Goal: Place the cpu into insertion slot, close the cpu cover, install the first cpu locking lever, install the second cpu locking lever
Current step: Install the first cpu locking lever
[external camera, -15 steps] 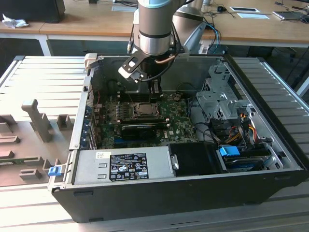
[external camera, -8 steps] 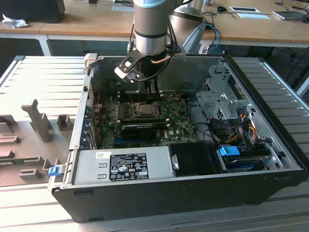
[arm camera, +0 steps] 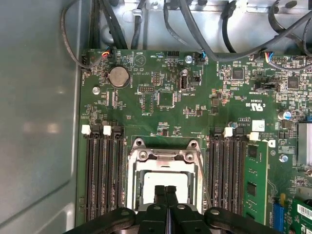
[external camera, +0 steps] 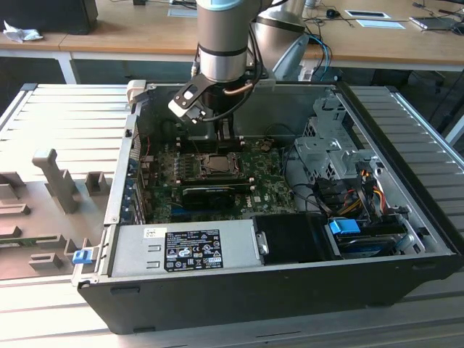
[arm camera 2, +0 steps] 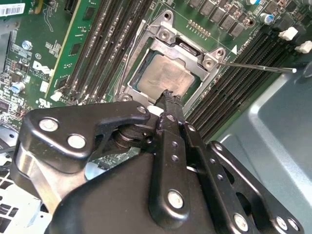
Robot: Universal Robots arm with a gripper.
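The grey slatted table (external camera: 65,123) carries an open black computer case (external camera: 290,290) lying on its side. The case holds a green motherboard (arm camera: 161,117) on its floor. The insertion slot (arm camera: 132,180) sits near the middle of that board. In the exterior view a silver power supply (external camera: 188,246) lies along the case wall nearer the camera than the slot, and a metal drive cage (external camera: 330,156) stands to the exterior view's right of it. The robot arm (external camera: 221,36) reaches down into the case over the slot.

Banks of long black memory slots (arm camera: 102,170) flank the insertion slot on two opposite sides. The cpu cover (arm camera: 165,157) lies down over the slot as a silvery frame. Inside it the cpu (arm camera 2: 163,75) rests flat, metal face up, seen through the cut-out. Being square, the chip has no long axis, and its edges run parallel to the memory slots. A thin locking lever (arm camera 2: 258,67) juts from one slot corner, angled across the neighbouring memory slots.

The end effector (arm camera: 165,190) has its fingers pressed narrowly together, gripping nothing, with their tips over the cpu's face near one edge.
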